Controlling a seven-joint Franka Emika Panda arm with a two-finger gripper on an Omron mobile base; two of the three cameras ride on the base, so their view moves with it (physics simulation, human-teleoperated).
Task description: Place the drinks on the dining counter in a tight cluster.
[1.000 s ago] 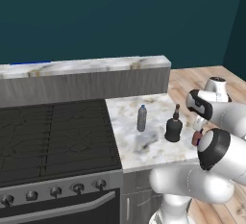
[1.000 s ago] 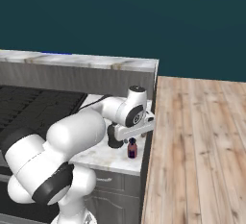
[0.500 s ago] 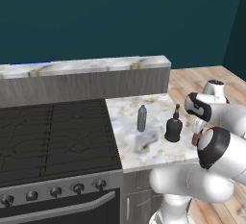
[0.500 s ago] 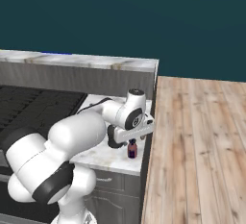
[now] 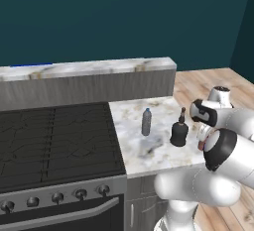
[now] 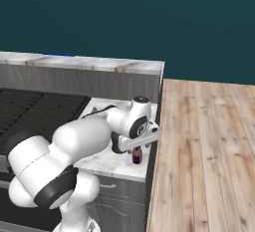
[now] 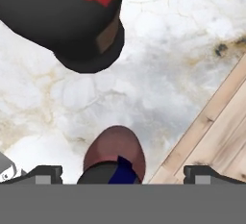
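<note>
From the left base view, the slim grey-clear water bottle [image 5: 146, 122] stands upright on the white-grey veined marble tabletop [image 5: 139, 148] just right of the black stove [image 5: 54, 143]. The squat dark brown round bottle with a thin neck [image 5: 179, 130] stands upright near it to the right, apart from it. The white arm [image 5: 233, 141] bends over the tabletop's right edge. Behind runs a raised grey ledge with a marble top [image 5: 89, 69].

From the right base view, the arm's wrist hangs low over the near right corner of the same tabletop [image 6: 107, 161]. The tiny maroon bottle [image 6: 137, 155] stands upright right under the wrist, close to the edge beside the wooden floor [image 6: 204, 146]. The fingers themselves are hard to make out here.

In the hand view, the claw [image 7: 120, 172] is spread wide, its two dark tips at the far sides of the frame, pinching nothing. The maroon bottle's round cap [image 7: 115, 152] sits between the tips, seemingly touching neither. The dark brown bottle with its red label [image 7: 67, 21] stands farther ahead on the marble. Floor planks [image 7: 216, 131] show on the right.
</note>
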